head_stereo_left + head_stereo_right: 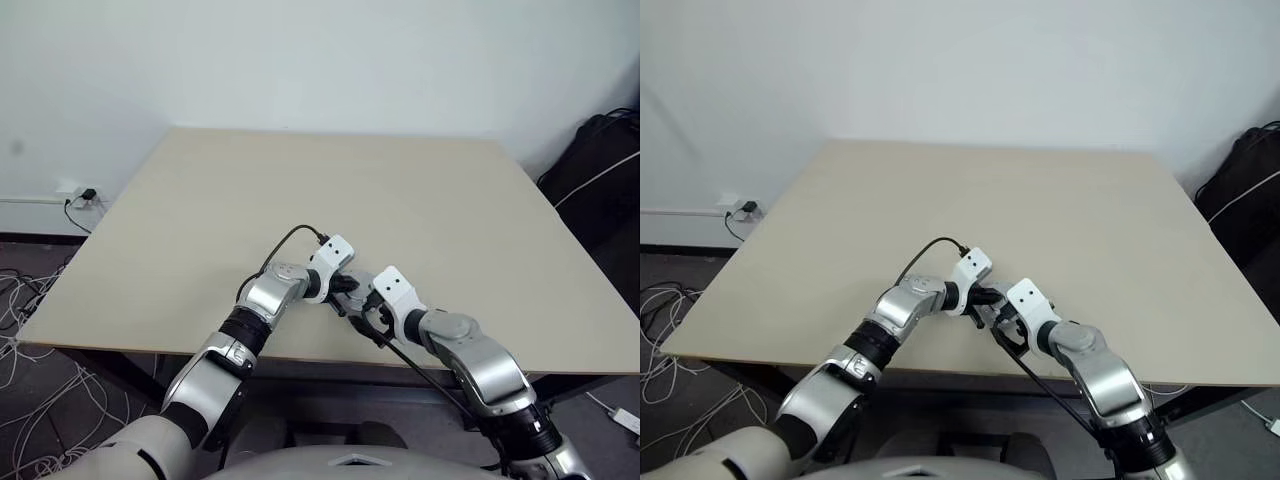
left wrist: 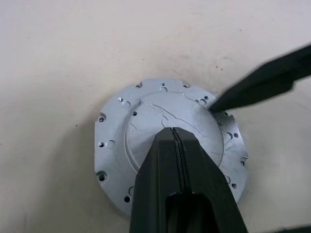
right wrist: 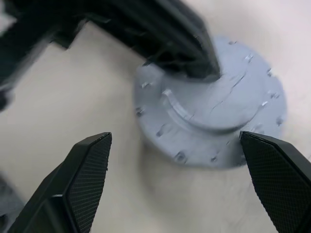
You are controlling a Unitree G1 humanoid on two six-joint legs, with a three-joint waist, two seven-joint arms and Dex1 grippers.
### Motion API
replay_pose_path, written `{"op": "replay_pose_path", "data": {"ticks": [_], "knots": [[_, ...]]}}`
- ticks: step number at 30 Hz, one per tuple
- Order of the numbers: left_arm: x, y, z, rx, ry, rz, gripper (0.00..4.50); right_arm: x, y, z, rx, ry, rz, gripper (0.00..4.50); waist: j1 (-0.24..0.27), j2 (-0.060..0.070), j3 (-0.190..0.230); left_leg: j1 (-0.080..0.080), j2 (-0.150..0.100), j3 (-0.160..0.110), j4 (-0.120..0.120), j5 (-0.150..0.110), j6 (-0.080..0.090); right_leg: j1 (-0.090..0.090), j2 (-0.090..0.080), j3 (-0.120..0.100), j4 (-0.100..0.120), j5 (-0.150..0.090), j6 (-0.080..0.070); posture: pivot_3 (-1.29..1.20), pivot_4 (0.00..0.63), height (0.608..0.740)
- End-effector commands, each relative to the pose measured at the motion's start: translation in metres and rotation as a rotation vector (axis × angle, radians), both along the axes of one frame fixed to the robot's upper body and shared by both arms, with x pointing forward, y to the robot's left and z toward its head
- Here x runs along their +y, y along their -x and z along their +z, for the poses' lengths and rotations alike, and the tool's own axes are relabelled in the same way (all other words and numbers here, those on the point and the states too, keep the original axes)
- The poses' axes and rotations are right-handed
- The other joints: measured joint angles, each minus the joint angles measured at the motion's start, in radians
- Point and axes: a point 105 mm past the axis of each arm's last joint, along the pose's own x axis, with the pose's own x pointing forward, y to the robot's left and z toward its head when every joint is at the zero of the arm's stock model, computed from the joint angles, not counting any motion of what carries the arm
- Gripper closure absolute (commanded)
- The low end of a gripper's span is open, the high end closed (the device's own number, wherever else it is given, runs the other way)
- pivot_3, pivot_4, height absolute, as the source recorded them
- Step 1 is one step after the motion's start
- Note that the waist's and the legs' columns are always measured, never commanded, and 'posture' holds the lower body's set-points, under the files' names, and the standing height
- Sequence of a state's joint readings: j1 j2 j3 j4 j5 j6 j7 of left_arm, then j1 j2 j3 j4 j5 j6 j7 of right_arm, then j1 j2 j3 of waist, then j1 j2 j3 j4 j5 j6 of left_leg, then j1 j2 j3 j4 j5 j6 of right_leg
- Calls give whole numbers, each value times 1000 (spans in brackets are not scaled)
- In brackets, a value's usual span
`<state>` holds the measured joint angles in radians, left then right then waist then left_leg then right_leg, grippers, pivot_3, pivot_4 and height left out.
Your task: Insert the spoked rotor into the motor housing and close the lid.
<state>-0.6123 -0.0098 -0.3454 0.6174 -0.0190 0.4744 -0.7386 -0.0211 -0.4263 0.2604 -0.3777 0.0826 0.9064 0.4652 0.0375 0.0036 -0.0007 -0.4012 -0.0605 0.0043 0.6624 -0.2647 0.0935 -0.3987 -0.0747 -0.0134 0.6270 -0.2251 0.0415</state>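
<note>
A round silver lid (image 2: 114, 145) with a raised centre and small holes around its rim lies flat on the beige table (image 1: 300, 190) near the front edge. My left gripper (image 2: 173, 131) is shut, and its joined tips rest on the middle of the lid (image 3: 228, 107). My right gripper (image 3: 175, 141) stands open close beside the lid with nothing between its fingers. One right finger (image 2: 262, 82) reaches the lid's rim. In the head views both grippers meet at one spot (image 1: 352, 292). The spoked rotor and the motor housing are hidden.
A black bag (image 1: 600, 180) stands on the floor off the table's right side. A wall socket with cables (image 1: 85, 195) sits low on the left. A black cable (image 1: 285, 245) loops from my left wrist over the table.
</note>
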Motion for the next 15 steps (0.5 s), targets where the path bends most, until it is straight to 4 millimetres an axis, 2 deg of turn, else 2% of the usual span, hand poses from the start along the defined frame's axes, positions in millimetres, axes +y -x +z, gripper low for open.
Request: {"op": "replay_pose_path", "data": {"ticks": [1,6,10,15], "knots": [[0,4,-5,11,-23,-14,4500,-3,0,16,-59,-1,-21,26,0,0,0,0,0,0,0,0,0,0,0,0,0,0,0,0,0,740],[0,4,-5,11,-23,-19,4500,-13,5,28,-90,-40,-100,26,3,-1,1,-1,0,0,0,0,0,-1,0,0,0,1,2,0,0,740],[0,3,-4,9,-21,-19,4500,-19,-1,42,-173,-199,-266,26,3,0,1,-1,0,0,0,0,0,-1,1,0,0,2,4,0,0,740],[2,4,-6,11,-28,-17,4500,-38,-10,33,-151,-304,-544,26,1,-1,0,-1,0,0,1,0,0,-1,1,0,0,3,5,0,0,740]]}}
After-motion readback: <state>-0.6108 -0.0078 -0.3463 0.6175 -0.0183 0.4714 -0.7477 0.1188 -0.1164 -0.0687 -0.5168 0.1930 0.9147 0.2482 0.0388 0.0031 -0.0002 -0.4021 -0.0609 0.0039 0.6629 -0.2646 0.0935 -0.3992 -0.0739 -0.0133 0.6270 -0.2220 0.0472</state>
